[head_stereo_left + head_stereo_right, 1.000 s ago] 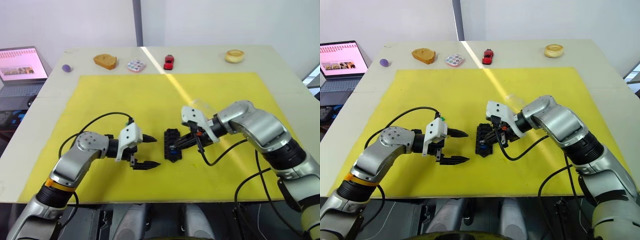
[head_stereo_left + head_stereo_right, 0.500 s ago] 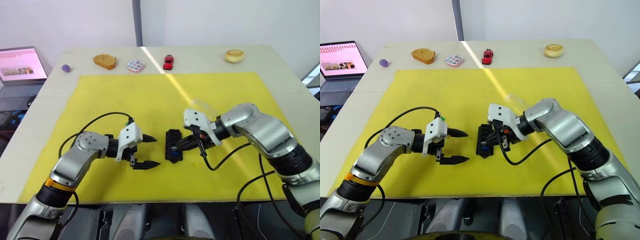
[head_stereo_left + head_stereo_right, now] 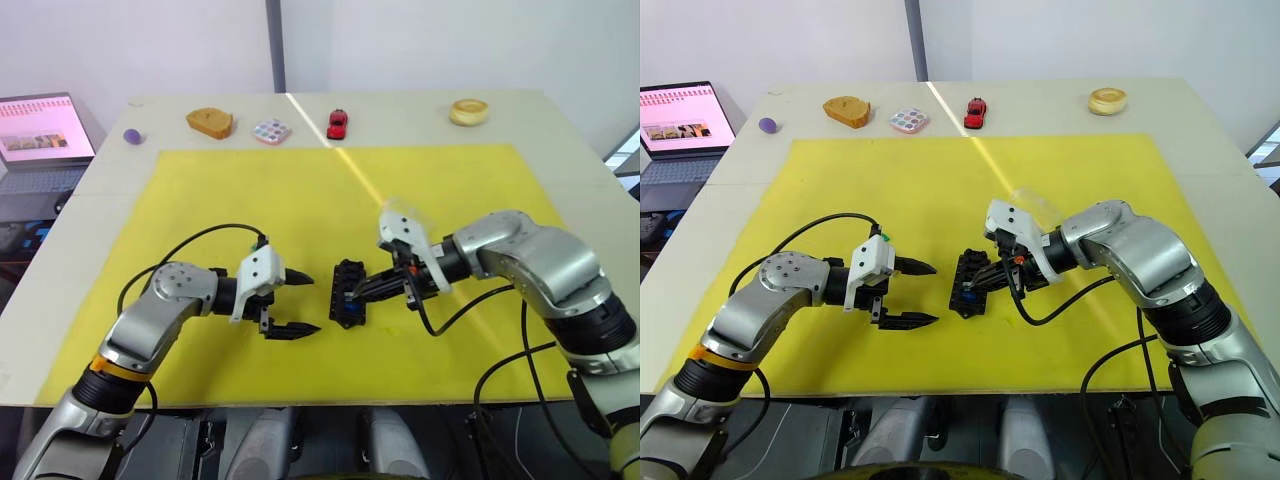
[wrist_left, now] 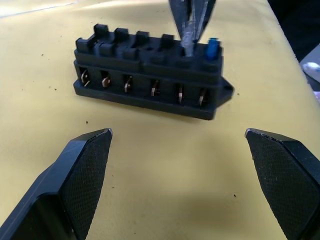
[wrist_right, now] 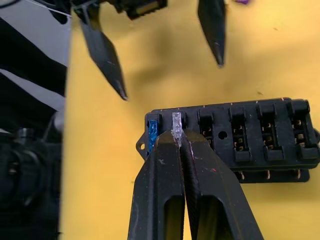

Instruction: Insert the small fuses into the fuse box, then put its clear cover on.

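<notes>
I am pinching a pale fuse (image 5: 176, 122) in my right gripper (image 5: 181, 145) over the fuse box (image 3: 347, 291) mid-worktop, beside the seated blue fuse (image 5: 152, 131); my left gripper (image 3: 292, 303) is waiting spread, leaving room.

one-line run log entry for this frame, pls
right gripper: shut on grey fuse, at fuse box slot beside seated blue fuse | left gripper: open, idle nearby

Fuse box (image 3: 347, 293) between both pincers

Black box, bright fuses, yellow mat

Black fuse box (image 5: 235, 135) on yellow mat (image 3: 250, 200) holds a blue fuse (image 5: 152, 134); beside it a clear-grey fuse (image 5: 176, 123).
</notes>
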`<state>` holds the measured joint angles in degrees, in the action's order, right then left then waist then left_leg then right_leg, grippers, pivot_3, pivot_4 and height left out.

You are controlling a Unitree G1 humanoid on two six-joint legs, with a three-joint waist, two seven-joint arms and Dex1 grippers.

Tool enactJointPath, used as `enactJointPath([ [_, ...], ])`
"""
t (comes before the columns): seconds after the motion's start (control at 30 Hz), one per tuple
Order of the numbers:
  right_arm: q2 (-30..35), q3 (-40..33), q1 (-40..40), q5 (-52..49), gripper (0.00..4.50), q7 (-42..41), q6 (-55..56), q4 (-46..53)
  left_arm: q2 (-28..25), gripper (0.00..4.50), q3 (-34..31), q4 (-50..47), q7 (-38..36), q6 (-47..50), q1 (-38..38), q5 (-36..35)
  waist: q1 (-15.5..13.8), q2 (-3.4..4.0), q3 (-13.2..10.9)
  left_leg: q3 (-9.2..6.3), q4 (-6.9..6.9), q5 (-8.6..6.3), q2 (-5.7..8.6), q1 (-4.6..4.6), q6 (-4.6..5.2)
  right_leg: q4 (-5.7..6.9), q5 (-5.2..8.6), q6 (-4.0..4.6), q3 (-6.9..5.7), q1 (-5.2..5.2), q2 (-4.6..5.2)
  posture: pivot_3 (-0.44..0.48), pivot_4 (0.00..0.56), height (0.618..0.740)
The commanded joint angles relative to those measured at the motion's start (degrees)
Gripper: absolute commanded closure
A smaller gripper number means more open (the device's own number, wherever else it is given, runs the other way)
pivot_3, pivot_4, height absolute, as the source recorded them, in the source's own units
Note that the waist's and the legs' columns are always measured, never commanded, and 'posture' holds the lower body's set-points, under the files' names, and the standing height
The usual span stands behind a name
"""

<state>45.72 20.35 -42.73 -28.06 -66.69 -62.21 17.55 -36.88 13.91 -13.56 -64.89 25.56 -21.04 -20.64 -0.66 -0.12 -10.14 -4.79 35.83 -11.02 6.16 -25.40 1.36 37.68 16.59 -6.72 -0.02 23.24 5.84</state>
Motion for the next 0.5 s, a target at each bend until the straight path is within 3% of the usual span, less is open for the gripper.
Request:
enactJointPath([
  [0.03, 0.49, 2.68, -1.34, 2.78, 4.47, 1.81, -0.23, -1.46, 0.08, 0.00, -0.32, -0.49, -0.41, -0.96, -0.81, -0.01, -0.04, 0.00, 0.00, 0.00, 0.00, 0.00, 0.00, 0.00, 0.00, 0.00, 0.00, 0.00, 0.00, 0.02, 0.00, 0.000, 0.150, 0.740],
  [0.17, -0.78, -0.46, -1.78, -0.95, 4.47, 0.85, -1.42, -1.99, 0.15, 0.00, -0.21, -0.73, -0.28, -1.07, -0.66, 0.22, -0.03, 0.00, 0.00, 0.00, 0.01, 0.00, 0.00, 0.01, 0.00, 0.00, 0.00, 0.00, -0.01, 0.02, 0.00, 0.000, 0.150, 0.740],
  [0.33, 1.41, 2.69, -2.34, -0.79, 4.47, 0.10, -4.10, -2.20, 0.27, 0.00, 0.20, -0.87, -0.29, -1.67, -0.41, 0.77, -0.06, 0.00, 0.00, 0.00, 0.01, 0.00, 0.01, 0.00, 0.00, 0.00, 0.00, 0.00, 0.00, 0.02, 0.01, 0.000, 0.150, 0.740],
  [0.5, 0.47, 0.52, -2.81, -2.65, 4.47, 0.39, -4.01, -2.30, 0.44, 0.00, 0.50, -1.08, -0.21, -1.67, -0.28, 0.98, -0.05, 0.00, 0.00, 0.00, 0.01, 0.00, 0.01, 0.01, 0.00, 0.00, 0.00, 0.00, -0.01, 0.02, 0.01, 0.000, 0.150, 0.740],
])
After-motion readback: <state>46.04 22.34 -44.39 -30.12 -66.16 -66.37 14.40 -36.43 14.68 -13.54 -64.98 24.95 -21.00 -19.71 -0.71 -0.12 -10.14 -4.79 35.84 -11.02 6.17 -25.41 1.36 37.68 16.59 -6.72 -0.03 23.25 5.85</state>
